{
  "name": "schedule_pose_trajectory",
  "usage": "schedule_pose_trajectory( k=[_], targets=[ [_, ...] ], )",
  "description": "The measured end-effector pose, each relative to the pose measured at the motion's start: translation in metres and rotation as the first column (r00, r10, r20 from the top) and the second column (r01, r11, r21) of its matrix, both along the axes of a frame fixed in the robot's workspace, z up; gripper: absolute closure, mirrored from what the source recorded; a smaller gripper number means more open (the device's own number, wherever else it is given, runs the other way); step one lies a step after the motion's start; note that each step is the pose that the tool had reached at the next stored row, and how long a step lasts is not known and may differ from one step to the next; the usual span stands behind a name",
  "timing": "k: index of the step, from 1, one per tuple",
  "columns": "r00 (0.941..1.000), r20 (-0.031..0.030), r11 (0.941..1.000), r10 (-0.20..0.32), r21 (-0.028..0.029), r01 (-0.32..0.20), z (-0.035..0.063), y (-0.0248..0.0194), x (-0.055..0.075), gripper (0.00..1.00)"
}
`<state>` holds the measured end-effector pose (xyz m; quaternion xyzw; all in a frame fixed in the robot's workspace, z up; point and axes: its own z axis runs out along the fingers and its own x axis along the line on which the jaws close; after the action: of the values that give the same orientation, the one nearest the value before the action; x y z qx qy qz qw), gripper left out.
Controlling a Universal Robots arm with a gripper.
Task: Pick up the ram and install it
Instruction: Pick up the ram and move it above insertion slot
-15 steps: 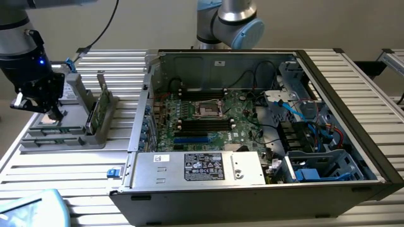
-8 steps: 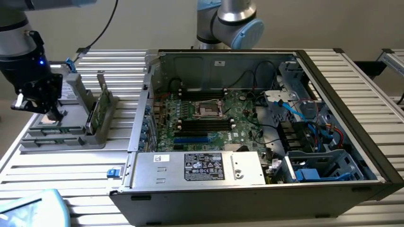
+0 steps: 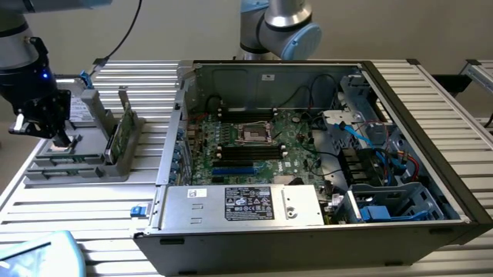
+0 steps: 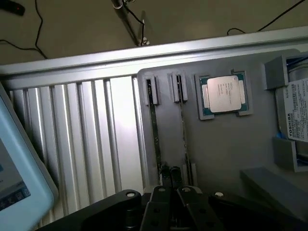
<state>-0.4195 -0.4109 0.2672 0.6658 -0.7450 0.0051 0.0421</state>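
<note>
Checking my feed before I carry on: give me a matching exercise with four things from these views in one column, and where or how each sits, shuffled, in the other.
Things:
1. ram
2. processor chip
3. pincer
4. motherboard

Places or states:
A. shut, above the grey holder
B. inside the open computer case
C. flat in a square recess of the holder
D. on edge in the holder's narrow slots

Pairs: 1-D, 2-C, 3-A, 4-B.
</note>
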Motion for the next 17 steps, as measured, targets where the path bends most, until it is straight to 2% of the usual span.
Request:
schedule_pose_trajectory(
  k=[9, 15, 17],
  targets=[
    [0.9996, 0.0, 0.9996, 0.027, 0.0, -0.027, -0.0004, 0.0, -0.018, 0.9],
    [0.9984, 0.0001, 0.9984, 0.056, 0.0001, -0.056, -0.0006, -0.0045, -0.026, 0.9],
    [0.9981, -0.0001, 0.9981, 0.062, 0.0, -0.062, -0.0005, -0.0048, -0.028, 0.9]
  ],
)
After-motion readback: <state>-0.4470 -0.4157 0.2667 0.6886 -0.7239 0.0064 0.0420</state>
